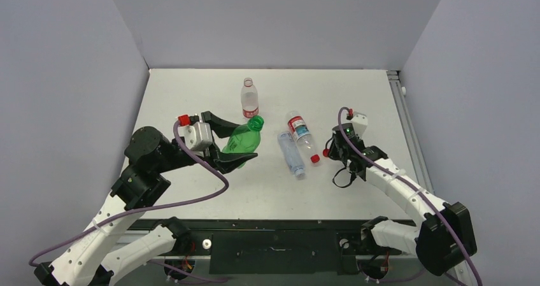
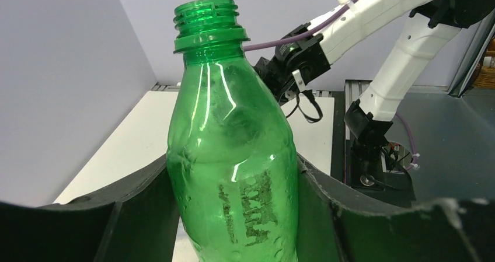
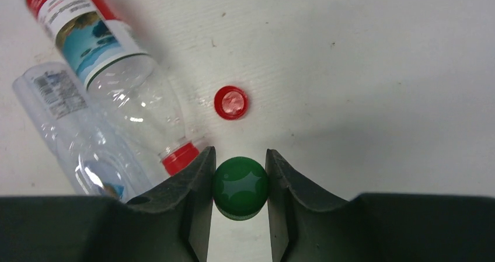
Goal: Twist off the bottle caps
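Counter (image 1: 191, 193): white, flat.
1. Upright bottle (image 1: 249, 101), red label, far centre.
2. Lying bottle (image 1: 299, 133), red label, right of centre, its red screwed cap (image 3: 180, 158) pointing near-right.
3. Clear bottle (image 1: 290, 153), lying just left of item 2.
4. Loose red cap (image 3: 231, 102), near item 2's neck, apart from it.

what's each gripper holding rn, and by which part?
Left gripper: green bottle, clamped around its body below the shoulder, neck uncapped. Right gripper: green cap, pinched across its side wall.
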`<state>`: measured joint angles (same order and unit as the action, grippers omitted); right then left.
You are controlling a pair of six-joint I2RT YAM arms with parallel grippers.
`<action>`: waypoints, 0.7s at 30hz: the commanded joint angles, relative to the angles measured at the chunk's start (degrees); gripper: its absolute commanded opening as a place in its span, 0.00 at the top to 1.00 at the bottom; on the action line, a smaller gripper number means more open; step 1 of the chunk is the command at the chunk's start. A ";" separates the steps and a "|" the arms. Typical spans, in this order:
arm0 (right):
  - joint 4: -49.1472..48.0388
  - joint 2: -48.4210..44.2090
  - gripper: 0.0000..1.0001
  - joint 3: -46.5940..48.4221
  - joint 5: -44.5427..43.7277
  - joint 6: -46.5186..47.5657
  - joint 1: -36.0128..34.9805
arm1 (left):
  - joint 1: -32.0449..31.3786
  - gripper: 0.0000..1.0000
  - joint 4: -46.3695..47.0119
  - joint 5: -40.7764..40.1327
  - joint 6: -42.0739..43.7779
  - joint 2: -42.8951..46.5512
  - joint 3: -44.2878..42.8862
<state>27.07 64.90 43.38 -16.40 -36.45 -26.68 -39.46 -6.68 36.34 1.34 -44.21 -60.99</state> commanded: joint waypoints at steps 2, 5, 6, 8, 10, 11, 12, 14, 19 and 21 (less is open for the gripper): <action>-11.13 5.73 0.99 -4.55 -5.02 -8.24 3.94 | 0.45 1.00 0.23 -0.68 0.16 0.30 -1.30; -13.60 9.52 0.97 -5.29 -7.09 -10.27 4.56 | 0.53 1.00 0.35 -0.92 0.03 0.53 -1.17; -13.96 11.33 0.96 -5.38 -8.06 -10.73 4.68 | 0.53 1.00 0.50 -1.27 0.14 0.62 -1.09; -14.82 13.92 0.93 -5.41 -9.60 -12.28 5.22 | 0.57 1.00 0.66 -1.88 0.38 0.82 -1.28; -16.32 15.77 0.91 -5.91 -11.26 -13.60 5.35 | 0.72 1.00 0.71 -2.40 0.41 0.87 -1.50; -17.09 16.34 0.88 -6.06 -11.80 -14.41 5.39 | 0.88 1.00 0.81 -2.49 0.37 0.98 -1.59; -17.24 17.68 0.87 -6.16 -12.75 -14.86 5.44 | 0.97 1.00 0.80 -2.78 0.12 0.97 -1.65; -17.10 18.87 0.81 -6.00 -14.60 -15.90 5.28 | 1.31 1.00 0.65 -3.00 -0.13 0.99 -1.66; -16.42 19.30 0.50 -5.65 -13.77 -16.96 4.86 | 2.20 1.00 1.06 -2.90 -0.94 0.69 -1.27; -16.37 18.90 0.43 -5.92 -12.98 -17.05 4.72 | 2.38 1.00 1.69 -2.53 -0.99 0.37 -1.38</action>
<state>12.67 84.33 37.47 -27.66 -51.86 -21.74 -37.69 -7.14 34.28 1.06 -43.79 -60.99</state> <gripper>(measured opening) 0.516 0.547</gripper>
